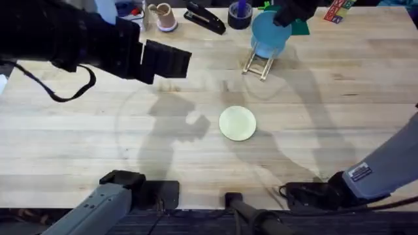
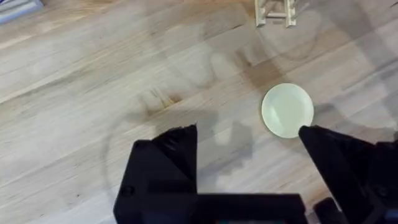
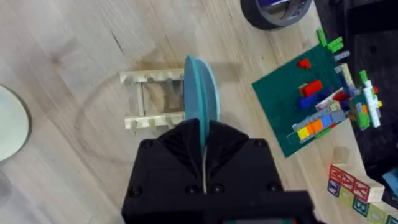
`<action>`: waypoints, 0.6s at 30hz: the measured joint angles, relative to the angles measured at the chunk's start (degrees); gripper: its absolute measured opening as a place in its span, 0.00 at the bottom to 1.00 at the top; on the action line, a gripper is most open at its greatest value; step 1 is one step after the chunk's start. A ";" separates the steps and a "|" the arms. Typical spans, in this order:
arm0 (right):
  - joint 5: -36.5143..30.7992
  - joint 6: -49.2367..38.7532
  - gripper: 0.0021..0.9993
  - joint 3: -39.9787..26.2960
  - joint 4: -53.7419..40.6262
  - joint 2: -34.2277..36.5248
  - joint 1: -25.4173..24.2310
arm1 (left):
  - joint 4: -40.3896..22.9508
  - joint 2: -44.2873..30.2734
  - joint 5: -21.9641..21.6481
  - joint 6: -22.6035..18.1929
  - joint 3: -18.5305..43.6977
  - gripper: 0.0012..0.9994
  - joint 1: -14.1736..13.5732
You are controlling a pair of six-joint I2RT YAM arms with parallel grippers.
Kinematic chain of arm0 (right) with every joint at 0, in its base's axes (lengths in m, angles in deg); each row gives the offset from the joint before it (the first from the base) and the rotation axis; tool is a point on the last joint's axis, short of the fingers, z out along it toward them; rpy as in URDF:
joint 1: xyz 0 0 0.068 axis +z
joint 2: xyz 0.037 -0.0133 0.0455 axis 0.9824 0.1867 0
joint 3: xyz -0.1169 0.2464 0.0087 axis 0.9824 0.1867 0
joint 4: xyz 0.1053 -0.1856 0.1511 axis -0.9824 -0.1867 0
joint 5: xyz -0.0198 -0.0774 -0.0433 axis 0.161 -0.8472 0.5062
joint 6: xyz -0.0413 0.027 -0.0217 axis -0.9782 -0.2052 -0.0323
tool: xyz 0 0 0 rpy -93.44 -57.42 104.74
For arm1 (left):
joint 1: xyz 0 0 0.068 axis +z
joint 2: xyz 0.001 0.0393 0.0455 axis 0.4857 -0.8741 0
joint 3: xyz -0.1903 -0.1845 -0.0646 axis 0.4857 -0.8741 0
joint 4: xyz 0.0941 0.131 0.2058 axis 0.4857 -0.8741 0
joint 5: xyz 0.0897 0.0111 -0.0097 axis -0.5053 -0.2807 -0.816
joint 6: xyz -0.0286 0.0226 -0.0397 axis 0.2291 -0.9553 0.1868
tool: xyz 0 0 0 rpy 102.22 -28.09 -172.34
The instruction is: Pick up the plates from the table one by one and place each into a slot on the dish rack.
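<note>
Right gripper (image 3: 203, 163), fingers clamped on the smooth round teal-blue plate (image 3: 202, 93), holds it upright, on edge, directly above the pale-wood dowel dish rack (image 3: 152, 99). Left gripper (image 2: 249, 134) is spread open, empty; the flat cream-yellow plate (image 2: 286, 110) lies on the table, off to one side of it.

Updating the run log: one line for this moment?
right gripper: shut on teal plate, over dish rack | left gripper: open | cream plate: on table

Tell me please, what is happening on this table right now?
The right gripper holds the teal-blue plate on edge over the dish rack, about to slot it. The cream-yellow plate lies flat on the table. The left gripper hangs open above the table near it, holding nothing.
</note>
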 joint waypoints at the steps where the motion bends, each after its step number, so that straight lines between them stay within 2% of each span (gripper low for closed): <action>1: 0.00 0.00 0.03 -0.02 -0.01 0.17 0.00 | -0.01 0.00 0.00 -0.02 0.00 1.00 0.00; 18: 0.00 0.02 0.03 -0.04 -0.33 2.62 0.00 | -0.22 0.00 0.00 -0.02 0.00 1.00 0.00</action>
